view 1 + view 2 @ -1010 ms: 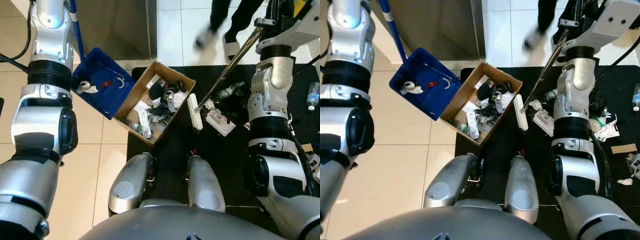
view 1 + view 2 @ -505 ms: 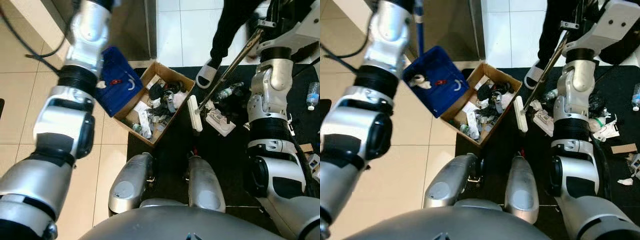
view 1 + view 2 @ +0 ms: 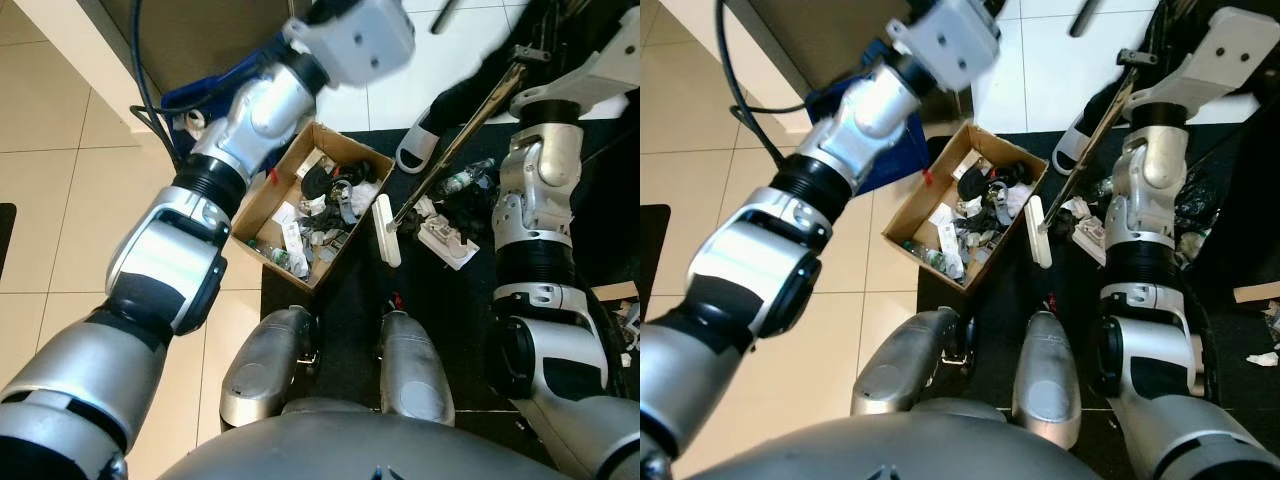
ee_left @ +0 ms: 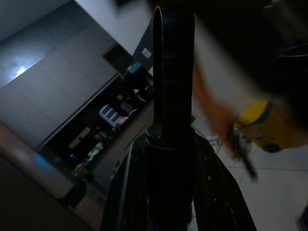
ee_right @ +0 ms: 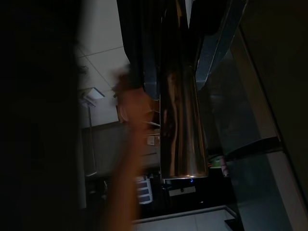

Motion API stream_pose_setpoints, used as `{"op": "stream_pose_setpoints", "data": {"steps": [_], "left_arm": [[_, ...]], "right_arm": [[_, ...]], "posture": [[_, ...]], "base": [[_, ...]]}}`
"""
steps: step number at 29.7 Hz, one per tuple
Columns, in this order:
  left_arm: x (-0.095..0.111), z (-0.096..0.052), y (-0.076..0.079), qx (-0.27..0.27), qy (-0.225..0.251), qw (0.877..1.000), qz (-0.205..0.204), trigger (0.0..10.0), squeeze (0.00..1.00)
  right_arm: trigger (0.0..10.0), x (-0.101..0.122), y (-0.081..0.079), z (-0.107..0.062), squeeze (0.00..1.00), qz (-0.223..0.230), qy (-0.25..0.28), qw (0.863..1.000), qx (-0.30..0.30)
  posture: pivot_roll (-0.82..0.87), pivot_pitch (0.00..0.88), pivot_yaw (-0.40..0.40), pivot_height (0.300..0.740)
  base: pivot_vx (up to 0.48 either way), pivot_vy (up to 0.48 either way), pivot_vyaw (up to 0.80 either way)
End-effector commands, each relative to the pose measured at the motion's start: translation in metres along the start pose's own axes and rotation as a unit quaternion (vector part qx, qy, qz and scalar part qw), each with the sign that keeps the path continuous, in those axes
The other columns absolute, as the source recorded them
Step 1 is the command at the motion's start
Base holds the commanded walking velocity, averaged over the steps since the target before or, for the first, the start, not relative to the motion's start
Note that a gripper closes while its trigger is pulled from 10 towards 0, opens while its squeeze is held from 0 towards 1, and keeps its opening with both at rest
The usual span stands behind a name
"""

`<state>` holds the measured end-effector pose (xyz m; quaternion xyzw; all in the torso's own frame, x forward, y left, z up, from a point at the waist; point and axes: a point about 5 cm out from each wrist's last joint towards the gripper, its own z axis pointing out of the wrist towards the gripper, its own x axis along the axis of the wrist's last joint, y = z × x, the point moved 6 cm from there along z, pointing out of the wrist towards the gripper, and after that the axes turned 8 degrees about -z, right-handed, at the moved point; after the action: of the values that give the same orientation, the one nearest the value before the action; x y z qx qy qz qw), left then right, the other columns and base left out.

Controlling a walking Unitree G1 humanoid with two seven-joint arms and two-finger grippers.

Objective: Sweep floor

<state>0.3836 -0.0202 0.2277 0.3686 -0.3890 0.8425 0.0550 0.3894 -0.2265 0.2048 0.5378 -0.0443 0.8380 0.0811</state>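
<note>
We look down over our knees at a cardboard box (image 3: 315, 203) of mixed trash that sits at the edge of a black mat (image 3: 450, 330), with beige floor tiles (image 3: 60, 200) open to our left and white tiles (image 3: 400, 70) ahead. Our left arm reaches up and across over the box, its white wrist block blurred, and the blue dustpan (image 3: 215, 95) shows behind it, partly hidden, just beside the box's far-left edge. In the left wrist view our left hand (image 4: 168, 144) is closed around a dark pole (image 4: 173, 72), which we take to be the dustpan handle. Our right arm is raised at the right, and the metal broom handle (image 3: 460, 140) slants down from it to the white broom head (image 3: 383, 230), which rests on the mat just beside the box's right wall. In the dim right wrist view our right hand (image 5: 180, 72) seems wrapped around that shiny handle (image 5: 183, 139). Scattered litter (image 3: 445, 225) lies on the mat right of the broom head, near a person's white shoe (image 3: 412, 152). A dark cabinet wall (image 3: 200, 40) closes off the room ahead-left.
</note>
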Motion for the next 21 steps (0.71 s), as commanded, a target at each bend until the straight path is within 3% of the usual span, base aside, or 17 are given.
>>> {"op": "stream_pose_setpoints", "data": {"steps": [1, 8, 10, 11, 12, 15, 17, 18, 20, 21], "left_arm": [[0.010, 0.002, 0.007, -0.007, 0.026, 1.000, 0.001, 10.0, 0.00], [0.019, 0.009, 0.003, 0.020, 0.046, 0.999, -0.005, 10.0, 0.00], [0.035, 0.013, -0.003, 0.038, 0.083, 0.996, 0.005, 10.0, 0.00], [0.052, 0.015, 0.000, 0.034, 0.123, 0.992, 0.010, 10.0, 0.00], [0.052, 0.015, 0.000, 0.034, 0.123, 0.992, 0.010, 10.0, 0.00], [0.066, 0.012, 0.025, -0.016, 0.160, 0.987, 0.021, 10.0, 0.00], [0.068, 0.010, 0.030, -0.027, 0.168, 0.985, 0.021, 10.0, 0.00], [0.069, 0.008, 0.032, -0.032, 0.172, 0.984, 0.020, 10.0, 0.00], [0.077, 0.014, 0.018, 0.003, 0.177, 0.984, 0.002, 10.0, 0.00], [0.067, 0.014, 0.024, -0.008, 0.157, 0.988, 0.008, 10.0, 0.00]], "right_arm": [[10.0, 0.013, 0.001, 0.001, 0.00, 0.000, 0.027, 1.000, -0.002], [10.0, 0.011, 0.001, 0.000, 0.00, -0.001, 0.024, 1.000, -0.001], [10.0, 0.012, -0.002, 0.002, 0.00, 0.001, 0.025, 1.000, 0.002], [10.0, 0.013, -0.003, 0.003, 0.00, 0.002, 0.026, 1.000, 0.003], [10.0, 0.013, -0.003, 0.003, 0.00, 0.002, 0.026, 1.000, 0.003], [10.0, 0.012, -0.004, 0.003, 0.00, 0.003, 0.025, 1.000, 0.003], [10.0, 0.012, -0.005, 0.003, 0.00, 0.003, 0.025, 1.000, 0.003], [10.0, 0.012, -0.005, 0.003, 0.00, 0.003, 0.025, 1.000, 0.003], [10.0, 0.013, -0.001, 0.002, 0.00, 0.003, 0.027, 1.000, -0.001], [10.0, 0.012, 0.000, 0.000, 0.00, 0.002, 0.025, 1.000, -0.003]], "posture": [[0.07, 0.074, 0.142, 0.740], [0.07, 0.070, 0.134, 0.740], [0.07, 0.069, 0.134, 0.740], [0.08, 0.067, 0.134, 0.740], [0.08, 0.067, 0.134, 0.740], [0.08, 0.067, 0.134, 0.740], [0.07, 0.068, 0.142, 0.740], [0.06, 0.075, 0.143, 0.740], [0.07, 0.070, 0.144, 0.740], [0.08, 0.071, 0.146, 0.740]], "base": [[0.000, 0.000, 0.00], [0.000, 0.000, 0.00], [0.000, 0.000, 0.00], [0.000, 0.000, 0.00], [0.000, 0.000, 0.00], [0.000, 0.000, 0.00], [0.000, 0.000, 0.00], [0.000, 0.000, 0.00], [0.000, 0.000, 0.00], [0.000, 0.000, 0.00]]}}
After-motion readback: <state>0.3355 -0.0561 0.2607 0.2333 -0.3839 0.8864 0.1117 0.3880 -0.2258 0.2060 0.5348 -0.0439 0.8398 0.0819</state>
